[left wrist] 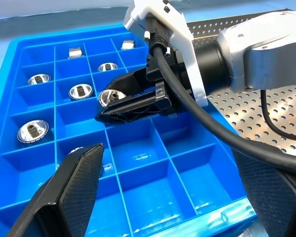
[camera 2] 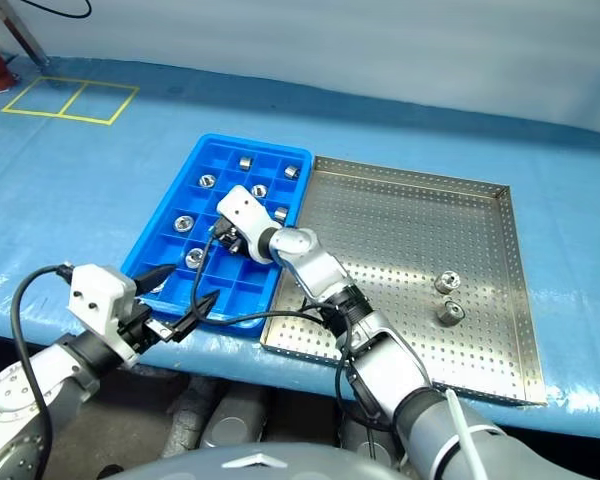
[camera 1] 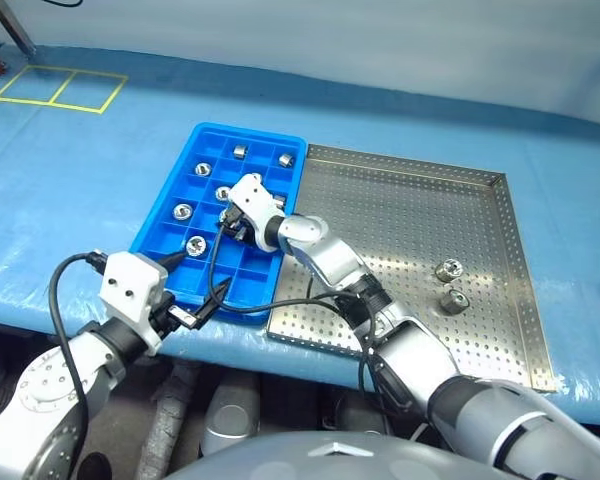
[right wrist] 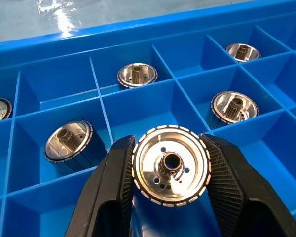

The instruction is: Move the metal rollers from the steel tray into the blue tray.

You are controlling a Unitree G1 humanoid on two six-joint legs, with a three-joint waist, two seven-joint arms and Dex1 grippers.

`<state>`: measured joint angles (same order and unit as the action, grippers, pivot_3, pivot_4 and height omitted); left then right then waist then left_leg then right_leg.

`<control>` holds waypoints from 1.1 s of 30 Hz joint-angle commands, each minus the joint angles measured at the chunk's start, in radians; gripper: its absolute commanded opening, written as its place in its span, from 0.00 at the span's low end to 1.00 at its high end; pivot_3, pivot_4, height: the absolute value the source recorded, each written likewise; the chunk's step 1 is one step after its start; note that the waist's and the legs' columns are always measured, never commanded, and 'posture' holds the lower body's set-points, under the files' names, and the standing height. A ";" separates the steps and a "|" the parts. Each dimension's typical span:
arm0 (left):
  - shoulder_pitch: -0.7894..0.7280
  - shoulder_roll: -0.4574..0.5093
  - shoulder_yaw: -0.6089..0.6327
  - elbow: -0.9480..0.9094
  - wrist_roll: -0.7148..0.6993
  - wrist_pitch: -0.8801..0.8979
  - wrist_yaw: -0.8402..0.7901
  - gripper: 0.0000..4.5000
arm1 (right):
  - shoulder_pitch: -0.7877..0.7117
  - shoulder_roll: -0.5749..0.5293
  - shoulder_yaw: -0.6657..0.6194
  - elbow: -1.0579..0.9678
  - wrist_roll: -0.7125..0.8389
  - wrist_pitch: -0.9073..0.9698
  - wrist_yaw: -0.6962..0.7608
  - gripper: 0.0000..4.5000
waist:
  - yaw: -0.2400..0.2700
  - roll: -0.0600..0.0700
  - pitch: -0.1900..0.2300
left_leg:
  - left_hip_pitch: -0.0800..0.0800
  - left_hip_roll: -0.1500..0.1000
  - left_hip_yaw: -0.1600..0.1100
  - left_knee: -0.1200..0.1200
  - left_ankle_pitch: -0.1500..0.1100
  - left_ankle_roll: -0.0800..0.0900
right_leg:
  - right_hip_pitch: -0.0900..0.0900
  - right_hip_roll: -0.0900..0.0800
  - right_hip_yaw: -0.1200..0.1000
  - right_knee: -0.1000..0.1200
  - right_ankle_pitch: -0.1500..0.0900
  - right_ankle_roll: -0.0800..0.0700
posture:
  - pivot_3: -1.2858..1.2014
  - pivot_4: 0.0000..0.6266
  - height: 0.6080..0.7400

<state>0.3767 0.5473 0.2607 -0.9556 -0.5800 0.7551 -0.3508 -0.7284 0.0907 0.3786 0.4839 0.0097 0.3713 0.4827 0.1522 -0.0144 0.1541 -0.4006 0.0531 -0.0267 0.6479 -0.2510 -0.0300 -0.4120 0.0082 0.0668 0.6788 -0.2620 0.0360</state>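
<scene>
Roller (right wrist: 171, 165) between right gripper (right wrist: 170, 183) fingers

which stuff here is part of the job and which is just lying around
Job: blue tray; steel tray; roller in right gripper; two rollers left in steel tray; rollers already in cells.
Lying about: yellow tape squares; blue table cover.

Near cells of the blue tray (left wrist: 153, 192) lie free; rollers (left wrist: 33, 132) fill farther ones.

Bright, even overhead light, soft shadows; glare on the steel tray (camera 1: 420, 200) and blue table cover (right wrist: 59, 15). Left fingers (left wrist: 74, 187) look slightly blurry, maybe.
</scene>
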 commanded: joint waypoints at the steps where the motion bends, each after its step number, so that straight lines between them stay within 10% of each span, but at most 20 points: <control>1: -0.015 0.006 -0.012 -0.025 -0.014 -0.008 -0.005 1.00 | 0.012 -0.014 -0.018 -0.050 -0.010 0.008 -0.001 0.38 | 0.000 0.000 0.000 | 0.000 0.000 0.000 0.000 0.000 0.000 | 0.000 0.000 0.000 0.000 0.000 0.000 | 0.69 0.24 1.00; 7: -0.038 0.014 -0.029 -0.012 -0.020 -0.008 -0.009 1.00 | 0.010 -0.023 -0.026 -0.048 -0.012 0.013 -0.006 0.38 | -0.002 0.000 0.000 | 0.000 0.000 0.000 0.000 0.001 -0.001 | 0.000 0.000 0.000 0.000 0.000 0.000 | 0.68 0.24 1.00; 15: -0.073 0.024 -0.051 0.006 -0.020 -0.007 -0.026 1.00 | 0.048 -0.026 -0.018 -0.121 -0.015 0.017 0.011 0.95 | -0.004 0.000 0.000 | 0.000 0.000 0.000 0.000 0.001 -0.001 | 0.000 0.000 0.000 0.000 0.000 0.000 | 0.66 0.24 1.00; 33: -0.570 0.015 -0.383 0.374 0.080 -0.080 -0.228 1.00 | 0.558 -0.303 -0.335 -1.106 0.001 0.467 -0.190 0.95 | -0.132 0.001 0.001 | -0.001 -0.001 0.001 0.000 0.001 -0.002 | 0.000 0.000 0.002 -0.002 0.001 0.001 | 0.51 0.24 1.00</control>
<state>-0.1609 0.5712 -0.0893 -0.6005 -0.5150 0.7097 -0.5418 -0.1868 -0.2033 0.0720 -0.5251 0.0181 0.8076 0.3183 0.0205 -0.0132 0.1547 -0.4017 0.0526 -0.0256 0.6481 -0.2497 -0.0321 -0.4124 0.0081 0.0689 0.6774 -0.2615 0.0372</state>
